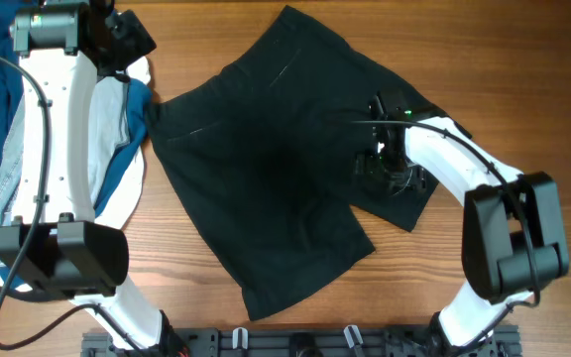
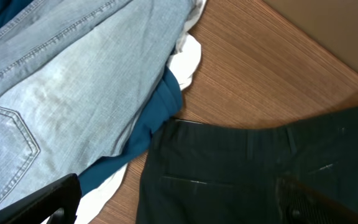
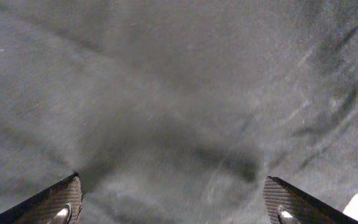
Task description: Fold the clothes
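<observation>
shorts (image 1: 266,169) noted mid-surface (image 1: 504,59), spread flat and skewed. waistband lies toward the far left, one leg toward the near edge, the other toward the right. waistband corner is seen just beside jeans (image 2: 73,74), blue garment (image 2: 160,115) and white cloth (image 2: 188,56); whether it touches the blue garment cannot be told. no fold is judged made yet.

step in hand, as judged: a grip is to be taken on the right-pointing leg so it can be laid over the other leg. the hem or outer edge should be pinched rather than mid-panel, where only a tuft would be raised. both layers should be caught. the leg should be carried low and set down edge to edge. the waistband would best be pinned or lifted in step by the other hand, so the shorts are not dragged across the surface. the jeans and blue garment should be left undisturbed.

right hand (image 3: 179,208): spread wide, nothing between the fingers (image 3: 61,199), pointed down close over black fabric of the right leg. contact cannot be told. the arm is bent in from the near right.

left hand (image 2: 179,208): spread, nothing pinched, held above the waistband corner. the arm is stretched far along the left side.
</observation>
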{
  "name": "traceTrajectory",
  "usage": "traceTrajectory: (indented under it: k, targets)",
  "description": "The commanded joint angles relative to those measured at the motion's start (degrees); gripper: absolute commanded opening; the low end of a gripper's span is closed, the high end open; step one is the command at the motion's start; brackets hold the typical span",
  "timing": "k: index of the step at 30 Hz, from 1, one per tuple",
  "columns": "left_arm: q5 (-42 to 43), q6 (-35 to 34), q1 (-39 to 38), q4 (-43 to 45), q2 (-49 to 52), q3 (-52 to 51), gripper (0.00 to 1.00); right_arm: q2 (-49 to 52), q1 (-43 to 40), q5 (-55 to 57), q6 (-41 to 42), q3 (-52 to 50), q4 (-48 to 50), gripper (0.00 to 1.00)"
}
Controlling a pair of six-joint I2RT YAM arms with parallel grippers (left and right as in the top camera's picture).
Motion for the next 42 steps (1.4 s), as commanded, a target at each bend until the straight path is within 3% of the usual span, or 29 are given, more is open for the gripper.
traceTrajectory:
  k: [1,10,18,24,28,32,34,40,42]
  targets:
    - [1.1,-0.3,-1.9,0.0,0.3,0.0,1.00,4.9,0.2,2.6,1.6,-0.4,3.3,0.94]
    - [1.1,-0.3,-6.5,0.7,0.4,0.0,1.00,21.5,-8.1,1.9,1.5,0.2,12.6,0.98]
    - [1.1,-0.3,-7.7,2.1,0.4,0.0,1.00,23.6,-19.8,2.0,-0.9,6.6,19.1,0.97]
    - [1.1,-0.3,-7.9,3.5,1.1,0.0,1.00,23.6,-22.9,-1.2,-6.8,16.4,22.9,0.98]
    - [1.1,1.5,-8.7,3.8,2.3,0.0,1.00,23.5,-22.7,-5.5,-7.8,26.0,17.0,1.00]
    - [1.4,7.3,-9.8,2.4,4.6,0.0,1.00,21.1,-22.8,-12.7,-7.8,38.8,3.8,1.00]
    - [3.9,13.3,-10.0,0.1,6.7,0.0,1.00,17.5,-22.5,-16.4,-7.8,44.9,-5.4,1.00]
    - [5.5,20.1,-9.4,-7.0,13.5,0.0,1.00,8.6,-22.5,-19.1,-6.2,46.4,-21.2,1.00]
    - [6.4,22.8,-9.3,-7.9,16.1,0.0,0.98,7.6,-22.4,-19.1,-6.4,46.4,-25.6,0.95]
